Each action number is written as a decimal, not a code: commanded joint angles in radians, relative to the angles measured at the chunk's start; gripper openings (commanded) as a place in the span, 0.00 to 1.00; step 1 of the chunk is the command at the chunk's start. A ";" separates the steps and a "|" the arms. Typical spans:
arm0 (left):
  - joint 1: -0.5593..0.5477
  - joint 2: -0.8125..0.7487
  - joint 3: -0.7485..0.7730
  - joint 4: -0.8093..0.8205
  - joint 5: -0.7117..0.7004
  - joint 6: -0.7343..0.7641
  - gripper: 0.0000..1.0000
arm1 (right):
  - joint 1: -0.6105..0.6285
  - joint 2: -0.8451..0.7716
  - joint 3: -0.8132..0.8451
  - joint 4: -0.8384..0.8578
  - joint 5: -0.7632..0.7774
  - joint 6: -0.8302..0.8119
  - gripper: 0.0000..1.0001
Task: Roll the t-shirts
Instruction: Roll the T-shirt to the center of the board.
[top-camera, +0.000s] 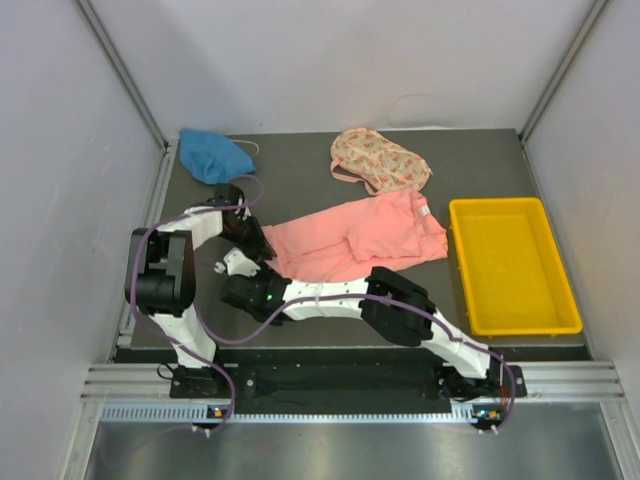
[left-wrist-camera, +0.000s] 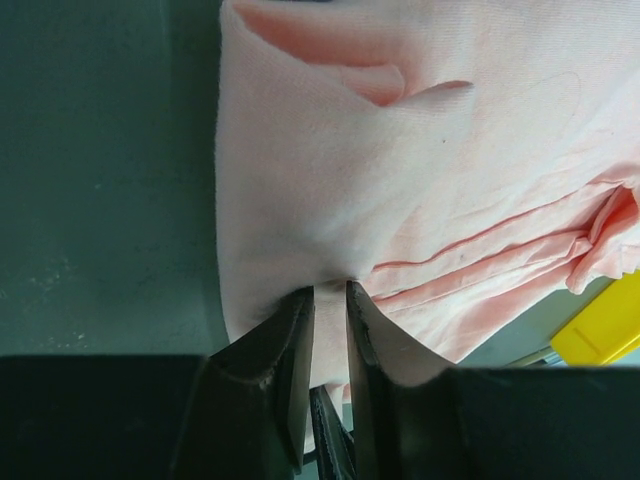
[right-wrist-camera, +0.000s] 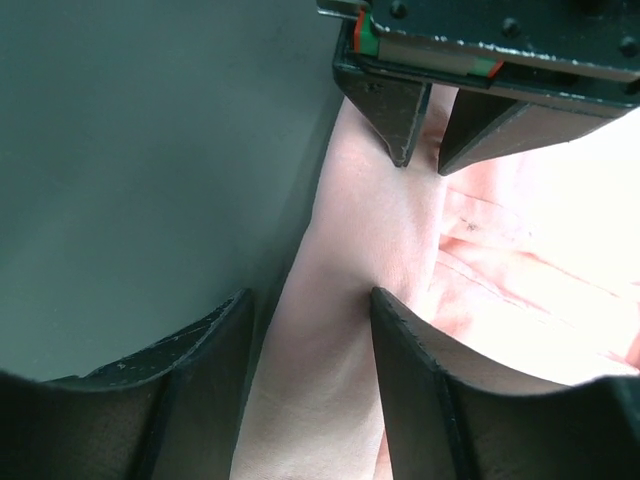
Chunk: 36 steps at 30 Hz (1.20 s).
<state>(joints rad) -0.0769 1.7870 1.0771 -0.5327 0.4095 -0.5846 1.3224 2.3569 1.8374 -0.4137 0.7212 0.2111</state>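
The pink tee (top-camera: 360, 240) lies mid-worktop (top-camera: 300, 170), long axis running left to right, its left edge at both claws. The left claw (left-wrist-camera: 327, 292) pinches a fold of that edge. The right claw (right-wrist-camera: 312, 295), spread, straddles the same edge, nearer the bases.

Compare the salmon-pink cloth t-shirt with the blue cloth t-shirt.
The salmon-pink t-shirt lies spread out mid-table; the blue t-shirt sits crumpled in the far left corner. The left gripper pinches the pink one's edge; nothing touches the blue one. Both are plain, unprinted cloth, neither rolled.
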 joint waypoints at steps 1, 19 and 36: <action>0.015 0.028 0.017 -0.029 -0.061 0.039 0.26 | 0.023 -0.036 -0.050 -0.016 0.007 0.002 0.50; 0.026 0.029 0.055 -0.041 -0.041 0.048 0.30 | -0.068 -0.269 -0.340 0.239 -0.209 0.151 0.31; 0.071 -0.116 0.112 -0.076 0.040 0.055 0.41 | -0.290 -0.424 -0.682 0.682 -0.710 0.560 0.24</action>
<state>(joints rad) -0.0185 1.7557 1.1637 -0.5995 0.4152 -0.5468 1.0843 1.9972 1.2331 0.0887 0.1574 0.6094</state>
